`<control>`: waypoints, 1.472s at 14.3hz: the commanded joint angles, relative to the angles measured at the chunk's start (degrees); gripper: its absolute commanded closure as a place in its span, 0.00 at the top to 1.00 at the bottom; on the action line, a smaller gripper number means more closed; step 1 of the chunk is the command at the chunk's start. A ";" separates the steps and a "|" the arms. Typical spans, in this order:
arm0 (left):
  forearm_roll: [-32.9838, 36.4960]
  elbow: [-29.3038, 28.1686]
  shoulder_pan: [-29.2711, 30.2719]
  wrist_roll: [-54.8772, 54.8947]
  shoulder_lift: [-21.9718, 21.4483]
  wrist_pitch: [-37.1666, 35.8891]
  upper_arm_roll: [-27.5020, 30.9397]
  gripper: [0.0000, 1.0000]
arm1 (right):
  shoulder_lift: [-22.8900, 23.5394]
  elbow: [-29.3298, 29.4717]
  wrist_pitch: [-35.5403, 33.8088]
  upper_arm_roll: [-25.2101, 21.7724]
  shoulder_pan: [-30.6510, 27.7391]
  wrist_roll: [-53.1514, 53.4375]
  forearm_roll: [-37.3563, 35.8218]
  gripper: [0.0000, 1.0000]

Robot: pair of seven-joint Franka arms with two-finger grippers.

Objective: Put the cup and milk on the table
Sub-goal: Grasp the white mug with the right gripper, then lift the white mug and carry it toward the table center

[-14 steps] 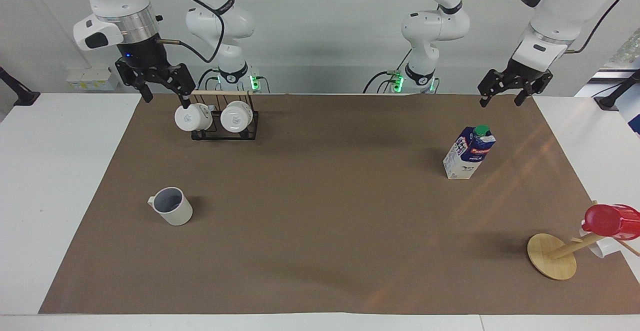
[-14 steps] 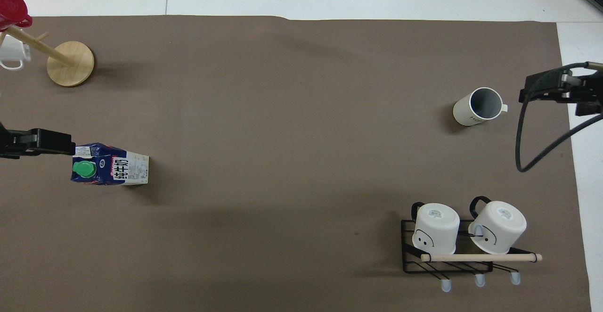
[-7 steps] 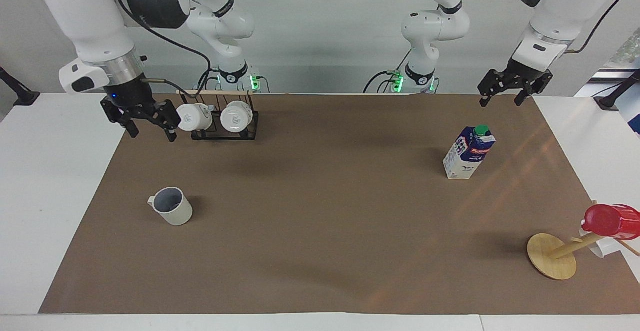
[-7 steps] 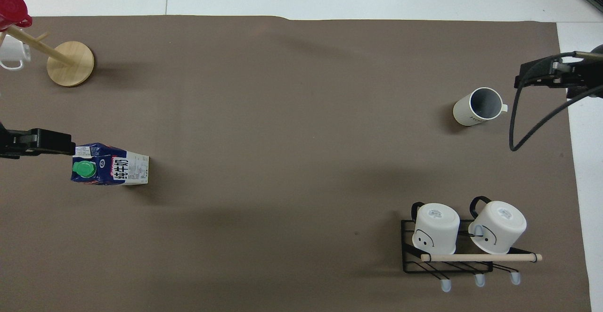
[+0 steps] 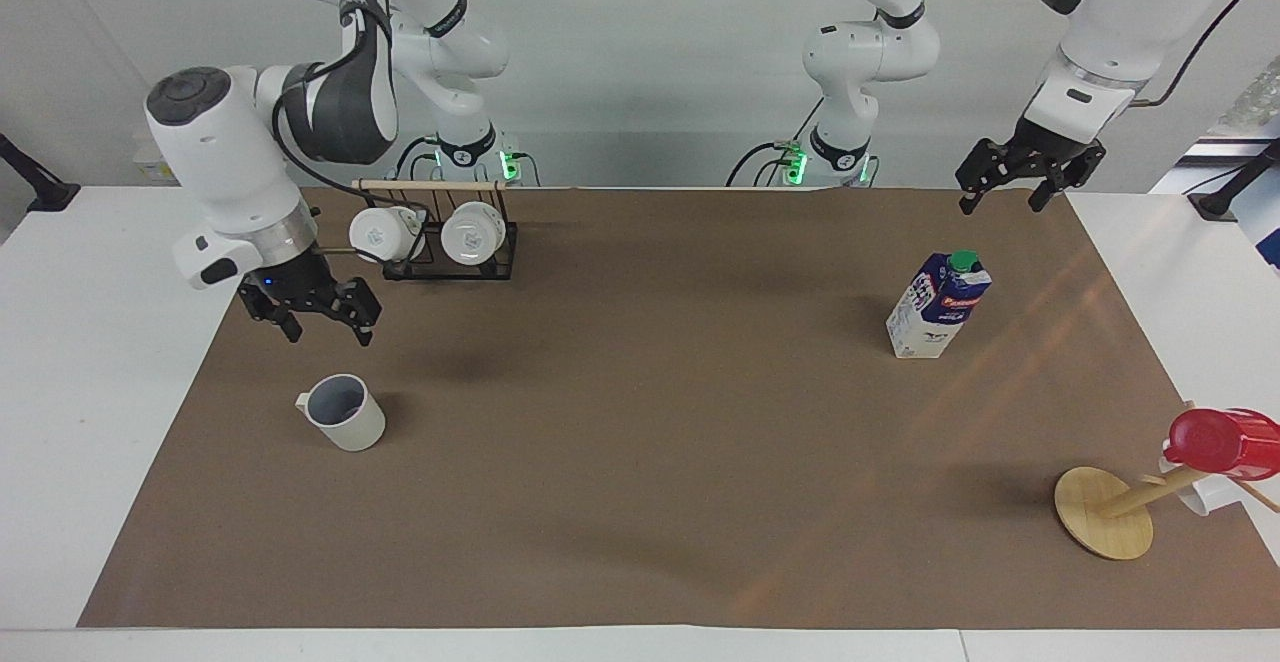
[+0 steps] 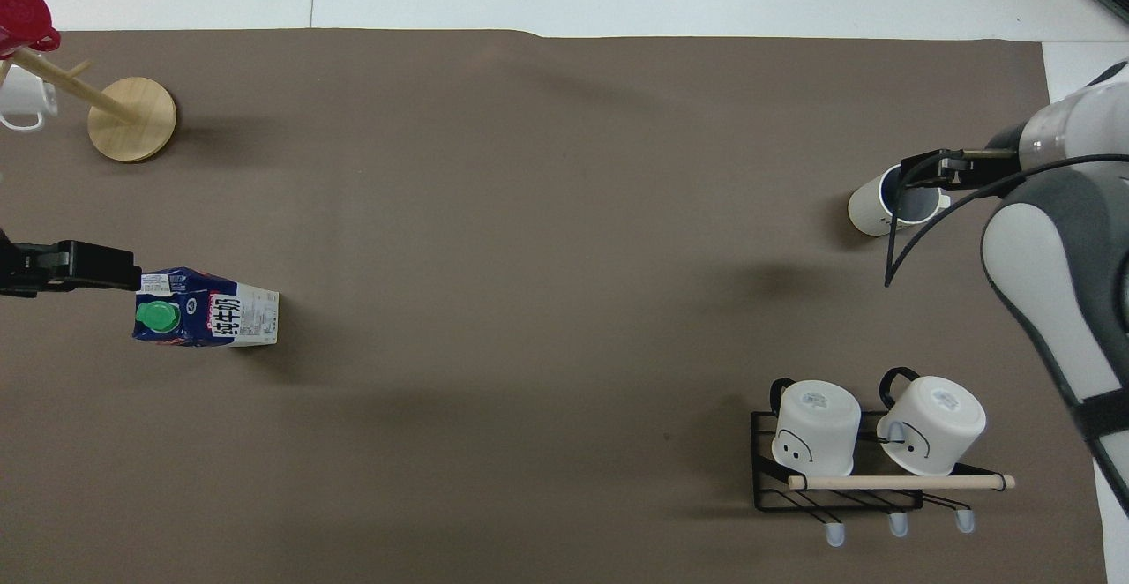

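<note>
The cup (image 5: 345, 413), a grey-white mug with a blue-grey inside, stands upright on the brown paper (image 5: 640, 462) of the table (image 5: 90, 362), toward the right arm's end. My right gripper (image 5: 328, 334) is open and is still coming down, well above the cup without touching it. In the overhead view the right gripper (image 6: 919, 178) covers part of the cup's (image 6: 873, 209) rim. The milk (image 5: 938, 305) carton stands upright toward the left arm's end. My left gripper (image 5: 1000, 204) is open and empty, raised over the paper's corner beside the milk (image 6: 207, 319). The left gripper (image 6: 106, 268) waits.
A black wire rack (image 5: 450, 264) holding two white logo mugs stands near the robots, toward the right arm's end; it also shows in the overhead view (image 6: 767, 496). A wooden mug tree (image 5: 1105, 514) with a red cup (image 5: 1222, 440) stands farthest from the robots, at the left arm's end.
My right gripper has come down and moved out over the cup. The cup, the milk and the left arm have not moved.
</note>
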 commanded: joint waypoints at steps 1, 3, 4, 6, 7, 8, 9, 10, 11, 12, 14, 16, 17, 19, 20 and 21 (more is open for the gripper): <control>-0.19 1.09 1.06 0.02 0.35 -1.16 -0.63 1.00 | 1.70 -2.09 5.26 0.30 -0.69 -2.06 -0.25 1.00; -0.10 1.09 1.06 0.02 0.43 -1.16 -0.63 1.00 | 3.81 -2.26 6.15 0.30 -0.69 -1.97 -1.13 1.00; -0.19 1.09 1.06 0.02 0.43 -1.08 -0.63 1.00 | 4.60 -2.79 7.55 0.21 -0.69 -1.97 -1.30 0.96; -0.19 1.09 1.06 0.02 0.43 -1.16 -0.63 1.00 | 5.92 -2.97 10.37 0.30 -0.69 -1.97 -1.39 0.91; -0.19 1.09 1.06 0.02 0.43 -1.16 -0.63 1.00 | 6.63 -2.97 10.90 0.21 -0.69 -1.97 -1.48 0.88; -0.19 1.09 1.06 0.02 0.43 -1.16 -0.63 1.00 | 7.33 -2.97 12.03 0.30 -0.78 -1.97 -1.74 0.85; -0.19 1.09 1.06 0.02 0.43 -1.16 -0.63 1.00 | 8.03 -2.97 13.00 0.30 -0.78 -1.97 -2.18 0.82; -0.19 1.09 1.06 0.02 0.43 -1.16 -0.63 1.00 | 8.39 -2.97 13.71 0.30 -0.78 -1.97 -2.27 0.78; -0.19 1.09 1.06 0.02 0.43 -1.16 -0.63 1.00 | 8.39 -2.97 13.71 0.30 -0.69 -1.97 -2.27 0.72; -0.19 1.09 1.06 0.02 0.35 -1.08 -0.63 1.00 | 8.39 -2.97 13.71 0.30 -0.69 -1.97 -2.27 0.63; -0.19 1.00 1.06 0.02 0.43 -1.16 -0.63 1.00 | 8.39 -2.97 13.71 0.30 -0.69 -1.97 -2.27 0.38; -0.19 1.09 1.06 0.02 0.35 -1.16 -0.63 1.00 | 8.39 -2.88 13.63 0.30 -0.69 -1.97 -2.27 0.07; -0.19 1.09 1.06 0.02 0.43 -1.16 -0.63 1.00 | 8.39 -2.88 13.45 0.30 -0.69 -1.97 -2.27 0.00; -0.19 1.09 1.06 0.02 0.43 -1.16 -0.63 1.00 | 8.39 -2.79 13.10 0.30 -0.69 -1.62 -2.27 0.00; -0.19 1.09 1.06 0.02 0.43 -1.16 -0.63 1.00 | 8.30 -2.71 12.92 0.30 -0.69 -1.62 -2.27 0.00; -0.19 1.09 1.06 0.02 0.43 -1.16 -0.63 1.00 | 7.96 -2.36 12.66 0.30 -0.69 -1.44 -2.27 0.00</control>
